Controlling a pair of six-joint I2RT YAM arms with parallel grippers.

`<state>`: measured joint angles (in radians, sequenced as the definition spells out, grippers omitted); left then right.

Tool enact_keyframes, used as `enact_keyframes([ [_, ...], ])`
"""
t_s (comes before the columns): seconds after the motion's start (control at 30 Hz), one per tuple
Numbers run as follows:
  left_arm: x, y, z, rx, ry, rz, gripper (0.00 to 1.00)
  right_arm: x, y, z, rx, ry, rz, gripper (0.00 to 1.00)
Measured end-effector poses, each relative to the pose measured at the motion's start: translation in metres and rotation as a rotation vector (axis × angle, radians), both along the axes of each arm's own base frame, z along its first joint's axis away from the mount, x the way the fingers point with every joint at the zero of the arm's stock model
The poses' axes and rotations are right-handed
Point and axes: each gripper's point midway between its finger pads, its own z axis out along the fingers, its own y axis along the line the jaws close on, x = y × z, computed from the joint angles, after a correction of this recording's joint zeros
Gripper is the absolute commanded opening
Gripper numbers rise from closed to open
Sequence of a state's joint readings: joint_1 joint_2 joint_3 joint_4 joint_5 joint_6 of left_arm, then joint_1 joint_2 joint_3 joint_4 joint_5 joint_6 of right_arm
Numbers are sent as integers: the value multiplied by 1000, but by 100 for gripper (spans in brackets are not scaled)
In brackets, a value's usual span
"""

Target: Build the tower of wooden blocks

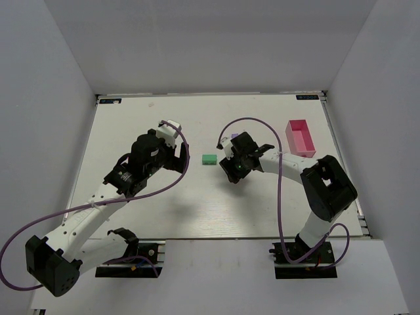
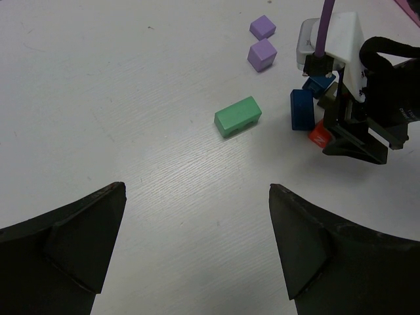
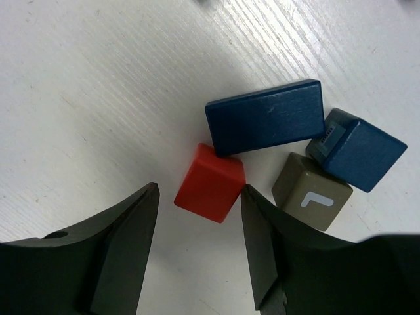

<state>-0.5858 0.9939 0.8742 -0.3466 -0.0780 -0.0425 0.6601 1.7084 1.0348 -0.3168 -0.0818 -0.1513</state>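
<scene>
1. Judging by the loose blocks, we reckon nothing is clearly stacked yet: the red cube (image 3: 210, 182) lies ungripped between the part-open fingers of the right claw (image 3: 200, 197), with the long blue brick (image 3: 266, 117) and grey cube (image 3: 312, 191) just beyond.
2. Our left claw (image 2: 197, 190) gapes wide and empty, the green brick (image 2: 237, 116) ahead of it.
3. The pink box (image 1: 300, 138), off to the right claw's right, shows nothing inside.

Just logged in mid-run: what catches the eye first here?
The right gripper stands out mid-table, its jaws open either side of a red cube, with two blue bricks and a grey cube close by. A green brick lies alone to their left, and a pink box sits far right.
</scene>
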Motion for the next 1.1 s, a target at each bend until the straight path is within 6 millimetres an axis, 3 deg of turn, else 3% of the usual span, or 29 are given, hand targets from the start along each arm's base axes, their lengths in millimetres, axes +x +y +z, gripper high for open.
enact_keyframes([
  [0.8, -1, -1, 0, -3, 2, -7, 100, 6, -3, 2, -22, -33, -2, 35],
  [1.1, -1, -2, 0, -3, 2, -10, 100, 2, 0, 33, 25, -95, 85, 33],
])
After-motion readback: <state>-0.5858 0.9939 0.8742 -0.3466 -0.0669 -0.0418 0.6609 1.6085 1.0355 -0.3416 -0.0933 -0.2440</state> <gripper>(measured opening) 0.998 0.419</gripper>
